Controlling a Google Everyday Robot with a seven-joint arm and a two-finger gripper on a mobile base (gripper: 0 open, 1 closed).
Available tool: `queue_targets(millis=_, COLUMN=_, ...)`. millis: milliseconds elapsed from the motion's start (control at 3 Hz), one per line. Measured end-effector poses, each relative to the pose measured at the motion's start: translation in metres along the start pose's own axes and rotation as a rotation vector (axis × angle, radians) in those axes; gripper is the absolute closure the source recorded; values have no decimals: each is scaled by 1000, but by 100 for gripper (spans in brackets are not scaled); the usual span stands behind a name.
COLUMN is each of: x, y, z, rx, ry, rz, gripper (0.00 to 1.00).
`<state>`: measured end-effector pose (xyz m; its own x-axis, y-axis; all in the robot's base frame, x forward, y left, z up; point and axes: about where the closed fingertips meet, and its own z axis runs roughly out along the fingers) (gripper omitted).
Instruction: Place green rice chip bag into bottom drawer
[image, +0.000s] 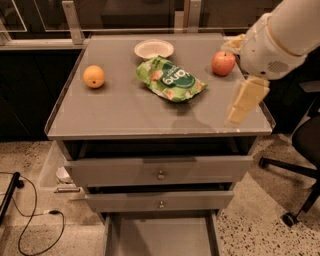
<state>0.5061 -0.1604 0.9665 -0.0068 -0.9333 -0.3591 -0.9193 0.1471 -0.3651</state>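
The green rice chip bag (171, 79) lies flat on the grey cabinet top (125, 112), near the back middle. The bottom drawer (160, 239) is pulled open below the cabinet front, and its grey floor shows nothing inside. My gripper (245, 102) hangs from the white arm over the right front part of the top. It is to the right of the bag, apart from it, and holds nothing that I can see.
An orange (93, 76) sits at the left of the top, a red apple (223, 63) at the right back, a white bowl (153, 49) behind the bag. Two upper drawers (160, 172) stand slightly open. A chair base (295, 172) is at right, cables (30, 220) at left.
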Motion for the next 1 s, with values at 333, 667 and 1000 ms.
queue_targets(millis=333, x=-24, y=-27, z=31, rx=-8, ry=-158, rz=-41, gripper=0)
queue_targets(millis=667, x=-24, y=-27, z=31, rx=-8, ry=-158, rz=-41, gripper=0)
queue_targets(millis=1000, x=-28, y=-26, z=41, rx=-13, ry=-181, rz=-39, gripper=0)
